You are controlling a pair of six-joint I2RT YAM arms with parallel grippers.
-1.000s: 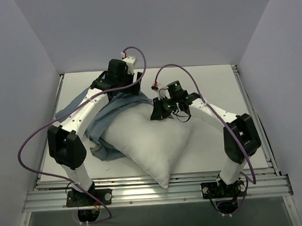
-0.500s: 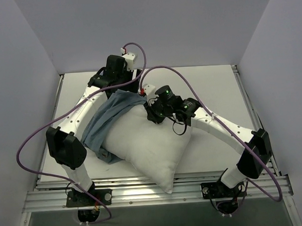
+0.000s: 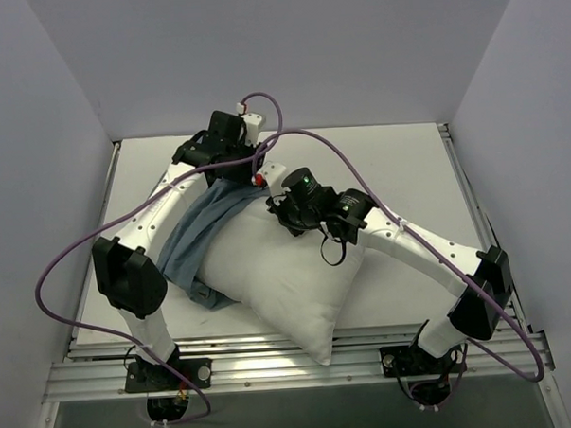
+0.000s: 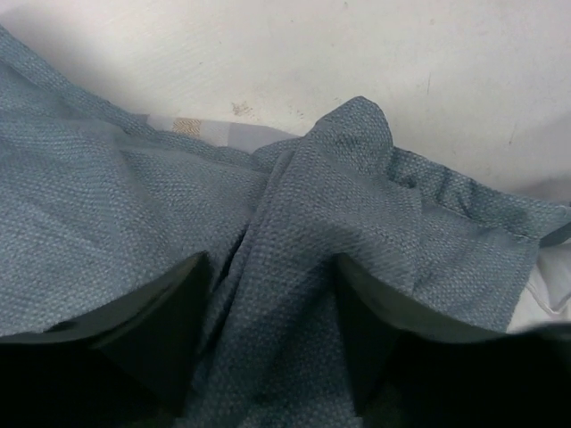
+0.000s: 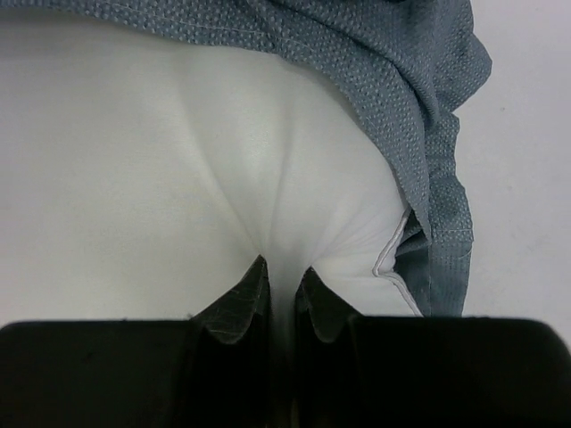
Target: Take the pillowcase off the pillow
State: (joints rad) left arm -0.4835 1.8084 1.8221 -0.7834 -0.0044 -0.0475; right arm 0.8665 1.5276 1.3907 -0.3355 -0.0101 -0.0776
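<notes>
- Setting: pale counter [image 3: 406,161] boxed in by plain lavender walls [image 3: 36,140], with a metal rail [image 3: 302,365] along the near edge.
- Purple cable [image 3: 56,271]: loops off the left arm's outer side.
- Left arm [image 3: 158,215]: reaches from the near-left base toward the far middle, wrist tipped down over the cloth.
- Pillowcase [image 3: 197,242]: dull grey-blue side showing, bunched on the counter along the pillow's left and far-left edge and lying under the left arm. A sliver of its tan-and-white patterned side shows in the left wrist view.
- Left fingers [image 4: 169,330]: set well apart and straddling a raised fold of the pillowcase, with nothing pinched.
- Pillow [image 3: 288,271]: plain white and almost wholly bare, lying diagonally mid-counter with its near corner on the rail.
- Right fingers [image 5: 236,312]: all but closed, nipping a pucker of the pillow's white fabric near its far corner, just beside the pillowcase hem.
- Right arm [image 3: 430,260]: stretches from the near-right base across to the pillow's far end.
</notes>
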